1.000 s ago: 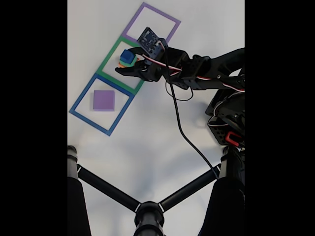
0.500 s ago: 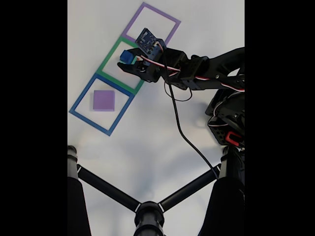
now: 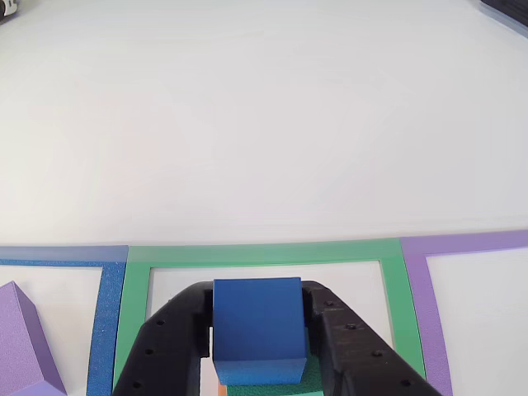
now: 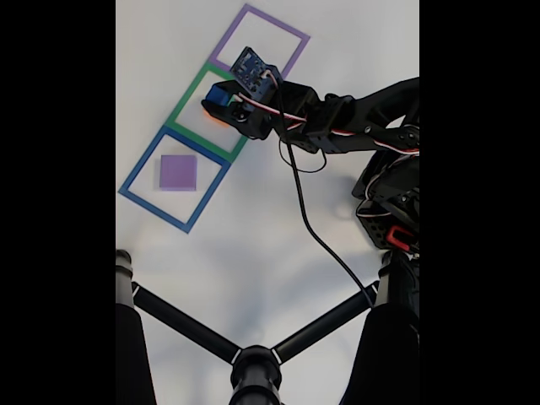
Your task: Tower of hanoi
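Observation:
My gripper [image 3: 257,290] is shut on a small blue cube [image 3: 257,330], whose sides sit between the two black fingers [image 3: 169,338]. It hangs over the green square frame [image 3: 264,252]. Under the cube a sliver of an orange block [image 3: 218,388] shows. In the fixed view the gripper [image 4: 221,103] holds the blue cube [image 4: 218,96] above the green frame [image 4: 180,108], with a trace of orange [image 4: 217,121] beneath it. A flat purple block [image 4: 178,172] lies inside the blue frame [image 4: 135,173]; the other view shows it at lower left as the purple block [image 3: 21,346].
A purple frame [image 4: 253,12] with nothing in it adjoins the green one. The arm's black cable [image 4: 310,228] trails across the white table. Black tripod legs [image 4: 253,363] spread along the bottom, and the arm's base [image 4: 392,202] stands at the right.
The gripper has risen with the blue cube, lifting it off the green block and shifting slightly toward the top of the fixed view. The purple block has not moved.

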`<action>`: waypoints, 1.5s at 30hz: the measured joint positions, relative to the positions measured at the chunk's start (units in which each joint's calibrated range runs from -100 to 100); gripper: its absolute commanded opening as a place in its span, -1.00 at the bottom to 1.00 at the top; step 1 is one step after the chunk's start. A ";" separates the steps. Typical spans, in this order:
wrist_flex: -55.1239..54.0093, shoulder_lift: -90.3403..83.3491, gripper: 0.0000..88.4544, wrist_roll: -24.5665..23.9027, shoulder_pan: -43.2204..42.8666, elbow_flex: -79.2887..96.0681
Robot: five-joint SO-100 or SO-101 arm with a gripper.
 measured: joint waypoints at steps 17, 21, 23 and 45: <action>0.24 0.00 -0.92 0.00 -0.78 -0.86; 5.46 -1.34 -0.92 0.00 -1.85 -4.39; 10.05 -3.44 -0.92 0.00 -2.04 -6.80; 81.36 -22.50 -0.92 0.00 -7.09 -49.98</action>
